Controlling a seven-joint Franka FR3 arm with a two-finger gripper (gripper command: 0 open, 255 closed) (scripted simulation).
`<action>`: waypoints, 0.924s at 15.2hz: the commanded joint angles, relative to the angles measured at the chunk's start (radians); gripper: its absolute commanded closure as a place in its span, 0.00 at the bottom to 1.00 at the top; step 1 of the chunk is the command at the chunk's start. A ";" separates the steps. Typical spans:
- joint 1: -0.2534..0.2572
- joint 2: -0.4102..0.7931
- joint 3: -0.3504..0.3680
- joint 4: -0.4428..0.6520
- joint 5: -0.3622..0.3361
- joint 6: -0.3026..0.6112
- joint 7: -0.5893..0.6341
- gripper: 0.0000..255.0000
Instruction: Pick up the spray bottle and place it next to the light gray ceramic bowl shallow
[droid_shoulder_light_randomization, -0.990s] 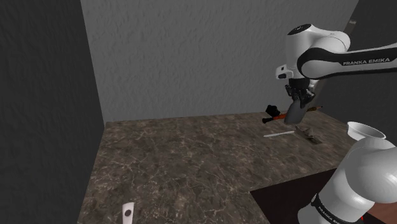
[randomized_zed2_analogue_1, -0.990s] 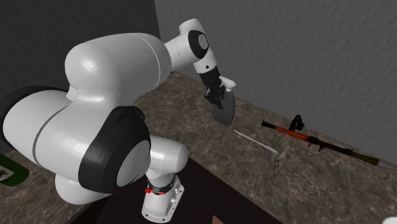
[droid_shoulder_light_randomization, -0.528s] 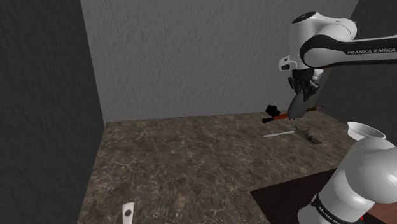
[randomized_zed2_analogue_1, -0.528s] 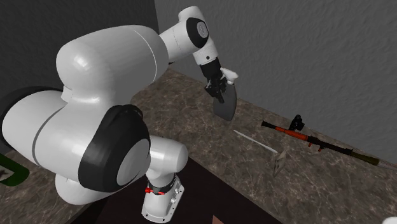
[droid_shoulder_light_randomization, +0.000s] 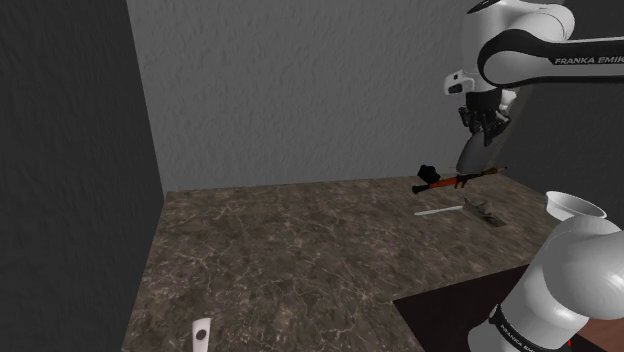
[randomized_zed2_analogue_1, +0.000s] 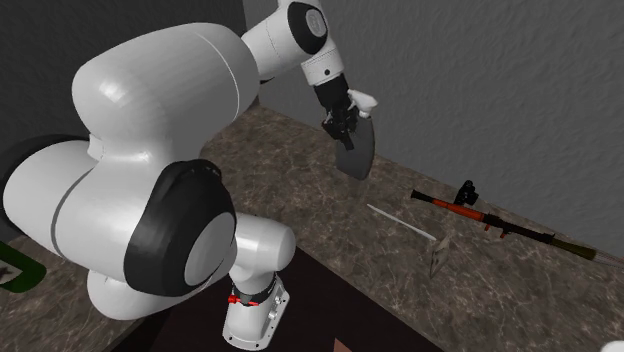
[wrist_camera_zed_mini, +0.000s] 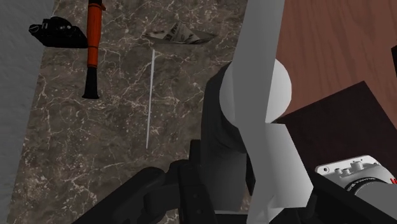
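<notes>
1. Grey walls (droid_shoulder_light_randomization: 300, 90) close off the far side and the left of a dark, marble-patterned counter (droid_shoulder_light_randomization: 300, 260).
2. The white arm (randomized_zed2_analogue_1: 150, 170) rises from its brown stand (droid_shoulder_light_randomization: 450, 310). In the second exterior view its big near joints bulk in front. The upper link reaches high toward the far wall, and the wrist bends so that the hand points down at the counter.
3. The gripper (randomized_zed2_analogue_1: 343, 122) is clamped on the spray bottle (randomized_zed2_analogue_1: 356, 152), which is drawn plain grey. The wrist view shows the black fingers (wrist_camera_zed_mini: 219, 146) pressed to its body. The bottle hangs tilted in the air, clear of the counter, near the far wall and above the right end where the other things lie.
4. A pale round rim (droid_shoulder_light_randomization: 590, 213), possibly the bowl, shows just past the arm's base in the shoulder view; I cannot tell for sure.
5. A long red-and-black launcher-like tube (randomized_zed2_analogue_1: 480, 215) lies along the far edge.
6. A thin white stick (wrist_camera_zed_mini: 150, 95) lies nearer than the tube, with a crumpled paper-like scrap (wrist_camera_zed_mini: 178, 35) to its right.
7. A small black object (wrist_camera_zed_mini: 57, 32) sits just beside the tube on the wall side.
8. The shoulder view takes in a little white tag (droid_shoulder_light_randomization: 200, 335) at the counter's near left edge.
</notes>
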 joint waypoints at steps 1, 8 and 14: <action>0.000 0.006 0.005 0.032 0.003 -0.023 -0.013 1.00; -0.016 -0.006 -0.025 0.086 -0.027 -0.054 -0.084 1.00; -0.063 -0.055 -0.153 0.067 -0.130 0.006 -0.211 1.00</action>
